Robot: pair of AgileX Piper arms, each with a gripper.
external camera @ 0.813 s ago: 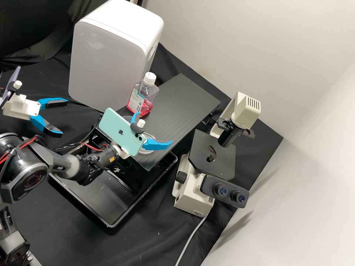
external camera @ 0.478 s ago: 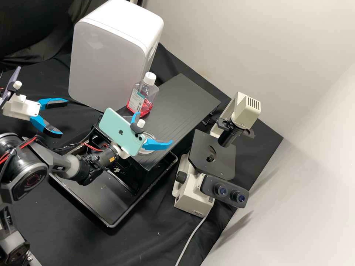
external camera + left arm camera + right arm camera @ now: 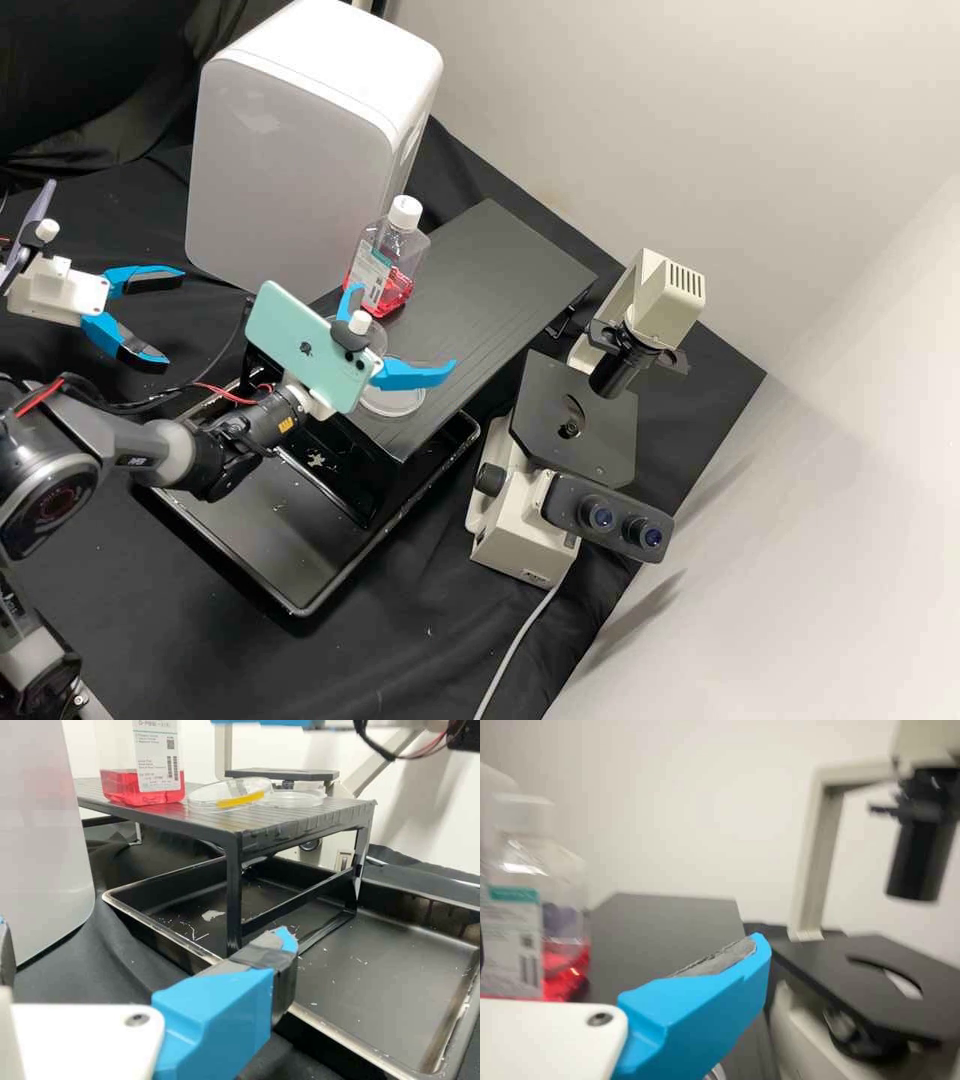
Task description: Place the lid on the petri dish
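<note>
Petri dish [image 3: 394,402] on rack [image 3: 500,270] just below R fingers [image 3: 415,374], spread wide, empty; L fingers [image 3: 128,345] also apart, empty.

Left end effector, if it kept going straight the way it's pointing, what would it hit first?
Probably the near rim of the black tray, with the rack leg behind. The left end effector points at that corner; depth is unclear, so it might clear the rim and meet the leg.
</note>
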